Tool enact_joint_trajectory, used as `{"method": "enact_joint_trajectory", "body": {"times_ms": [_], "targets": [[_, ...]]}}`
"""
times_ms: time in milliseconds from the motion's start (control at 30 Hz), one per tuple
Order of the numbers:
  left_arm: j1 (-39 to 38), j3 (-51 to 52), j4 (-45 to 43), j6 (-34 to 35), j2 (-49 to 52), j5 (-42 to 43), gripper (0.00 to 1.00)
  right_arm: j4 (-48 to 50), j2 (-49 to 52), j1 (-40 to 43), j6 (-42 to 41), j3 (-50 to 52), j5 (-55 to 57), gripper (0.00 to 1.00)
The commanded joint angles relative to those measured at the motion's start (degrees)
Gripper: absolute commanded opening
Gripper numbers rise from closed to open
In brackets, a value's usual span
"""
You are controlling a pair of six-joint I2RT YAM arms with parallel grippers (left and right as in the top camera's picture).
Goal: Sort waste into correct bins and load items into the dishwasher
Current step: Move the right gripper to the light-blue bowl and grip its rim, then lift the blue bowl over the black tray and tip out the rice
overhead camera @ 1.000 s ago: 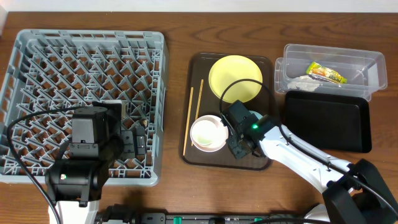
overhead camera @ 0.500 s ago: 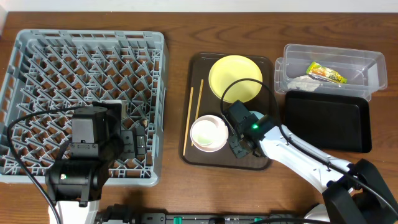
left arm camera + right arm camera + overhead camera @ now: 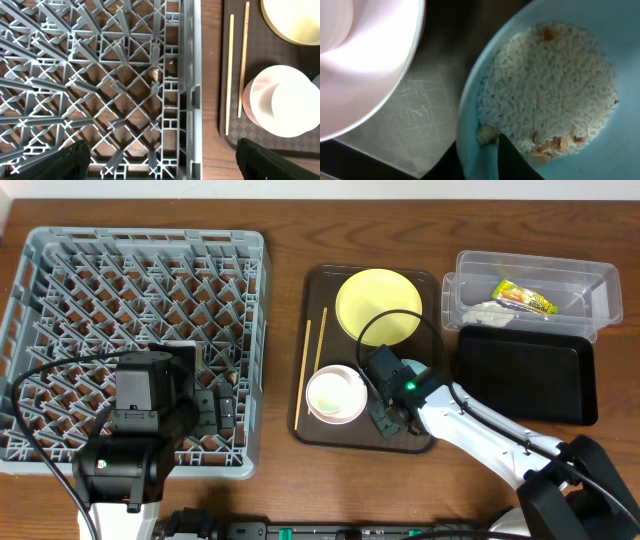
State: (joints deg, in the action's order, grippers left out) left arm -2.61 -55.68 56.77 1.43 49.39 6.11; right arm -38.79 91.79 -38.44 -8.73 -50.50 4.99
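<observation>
As the right claw (image 3: 487, 165), pinching the blue bowl (image 3: 468, 110) by its rim, edged back, the rice (image 3: 545, 85) seemed bin-bound; left claw (image 3: 165, 160) hung spread.

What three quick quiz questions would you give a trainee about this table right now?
1. True or false: the chopsticks lie on the brown tray.
2. Which dish holds the rice? A, yellow plate. B, light-blue bowl. C, pinkish-white bowl.
3. Fill in: the snack wrapper lies in the ____.

Key: 1 true. 2 B. 3 clear tub.
</observation>
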Motion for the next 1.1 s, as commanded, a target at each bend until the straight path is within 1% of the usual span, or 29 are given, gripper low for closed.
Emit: {"method": "enact_joint_trajectory", "body": {"times_ms": [0, 267, 467, 700, 867, 1067], "targets": [[0.28, -1.29, 0.20, 0.11, -0.02, 0.76, 0.95, 0.55, 0.15, -0.37, -0.48, 0.37, 1.01, 0.16], [0.28, -1.29, 0.20, 0.11, -0.04, 0.76, 0.95, 1.14, 0.13, -0.37, -1.16, 0.33, 1.01, 0.01], [0.28, -1.29, 0.20, 0.11, -0.04, 0.76, 0.95, 1.36, -0.81, -0.37, -4.07, -0.17, 0.96, 0.01], [0.28, -1.29, 0.17, 0.11, -0.02, 0.76, 0.95, 1.40, -6.03, 0.98, -5.66, -0.50, -1.25, 0.01], [0.28, -1.29, 0.17, 0.11, -0.02, 0.76, 0.95, 1.79, -10.95, 4.42, -5.64, -0.50, -6.80, 0.01], [0.28, -1.29, 0.17, 0.13, -0.04, 0.79, 0.95, 0.81, -15.87, 10.62, -5.62, -0.50, -12.41, 0.01]]}}
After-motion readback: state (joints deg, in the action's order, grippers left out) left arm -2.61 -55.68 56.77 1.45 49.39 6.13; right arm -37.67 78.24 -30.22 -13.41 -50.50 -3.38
